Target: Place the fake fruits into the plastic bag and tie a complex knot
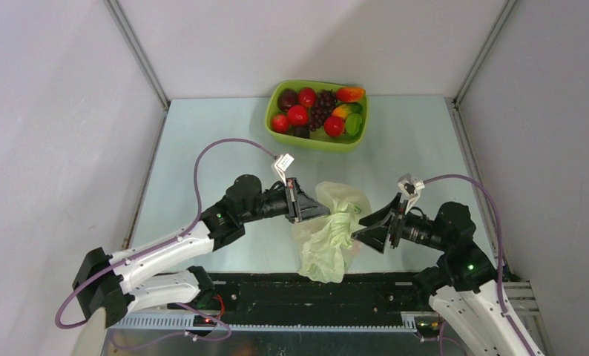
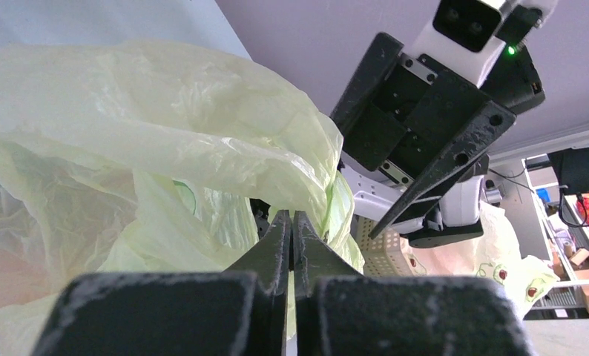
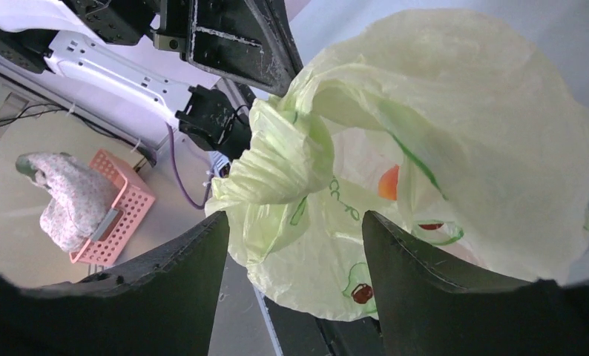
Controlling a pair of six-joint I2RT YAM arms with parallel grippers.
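1. Inspecting the step in hand, we judge it to be the tying of the plastic bag (image 1: 325, 248): its neck is already gathered and twisted for the knot.
2. The left pincer (image 1: 323, 213) has its fingers pressed together. From the left wrist view we judge that it pinches a thin fold of the bag's upper edge, since the film rises to its tips and the bag is drawn up on that side.
3. The right pincer (image 3: 295, 222) stands with its fingers wide apart and grips nothing. It faces the left one across the bag.
4. The bag sits between the two pincers, near the front edge of the table (image 1: 202, 148). In the right wrist view a bunched, twisted part of it lies just ahead of the right pincer's gap and above the fingertips, not yet between them.
5. To do the step well, we advise that the right pincer take the bunched, twisted part of the bag to work the knot. The two should then draw apart gently, as the film looks thin and would likely slip or tear under a hard tug.
6. The fake fruits (image 1: 317, 111) lie in the green tray (image 1: 306, 143) at the far side of the table, well apart from both pincers. An orange patch shows through the bag; we cannot tell whether it is print or a fruit.
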